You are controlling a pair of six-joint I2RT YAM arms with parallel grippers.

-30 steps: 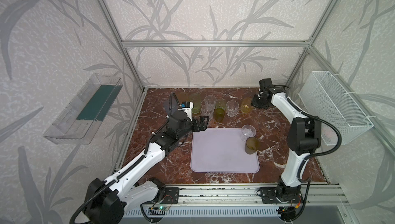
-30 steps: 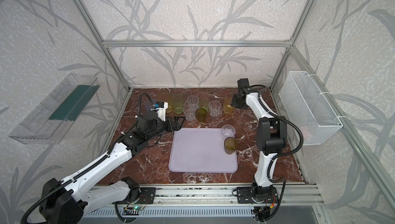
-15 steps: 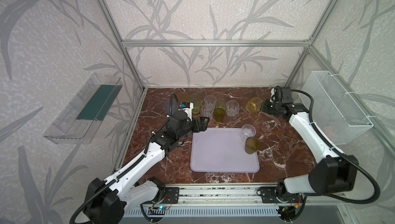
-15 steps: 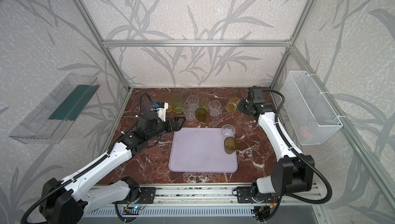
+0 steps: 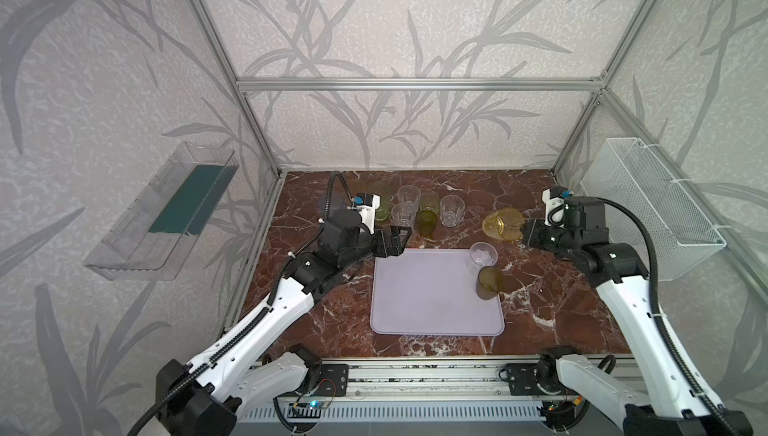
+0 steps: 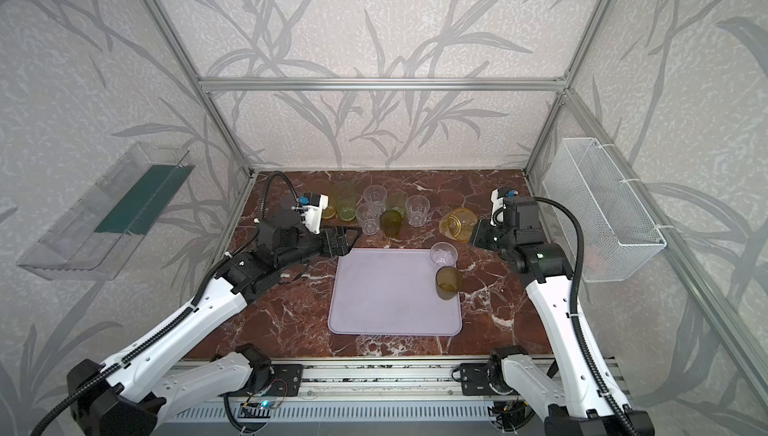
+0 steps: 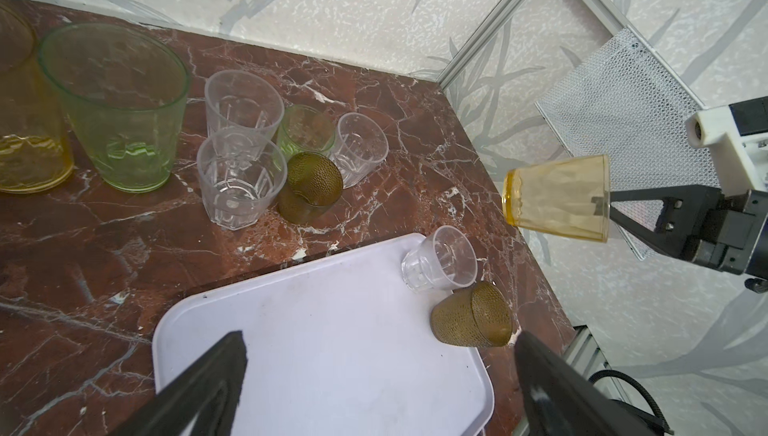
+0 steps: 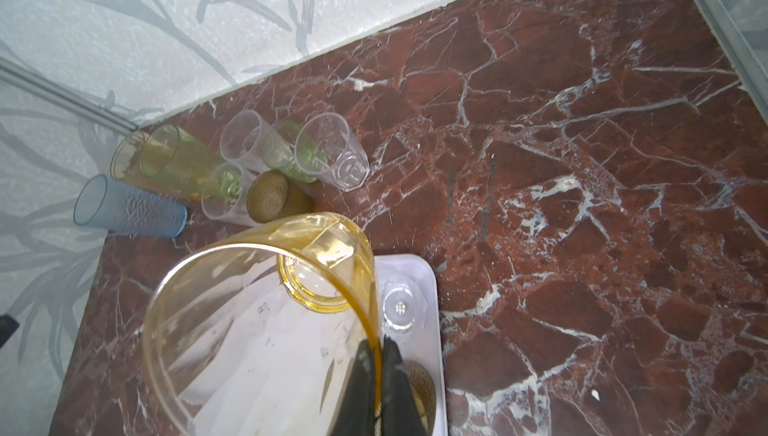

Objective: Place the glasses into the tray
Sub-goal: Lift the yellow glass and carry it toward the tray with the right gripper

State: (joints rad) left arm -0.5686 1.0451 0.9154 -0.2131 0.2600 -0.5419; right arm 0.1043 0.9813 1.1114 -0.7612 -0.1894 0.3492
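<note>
**A:** What has just changed?

**B:** The right claw (image 5: 524, 234) has pulled away from the far row and taken the amber glass (image 5: 503, 225) with it. A second ago that glass stood on the bench (image 5: 561, 288) at the 3 o'clock end of the cluster (image 5: 405, 213). Now it hangs in the air near the 1 o'clock corner of the tray (image 5: 428, 296), tipped on its side with its base pointing to 9 o'clock.

**A:** How is it held?

**B:** The claw is pinching the glass wall at the rim, one finger inside and one outside. The right wrist view shows that plainly.

**A:** And the left claw (image 5: 400, 240)?

**B:** It is spread wide and empty. It hovers at the tray's 11 o'clock corner, where it was a second ago.

**A:** So where does the job stand?

**B:** It looks early. A clear glass (image 5: 482, 257) and an olive glass (image 5: 489, 282) stand at the tray's 3 o'clock edge. The amber one would be the third. The cluster waits on the bench at 12 o'clock from the tray.

**A:** What does the next move need?

**B:** I'd say turning the glass upright over bare tray, clear of those two, before letting go. A pinch on one wall is thin, so the glass could swing.
</note>
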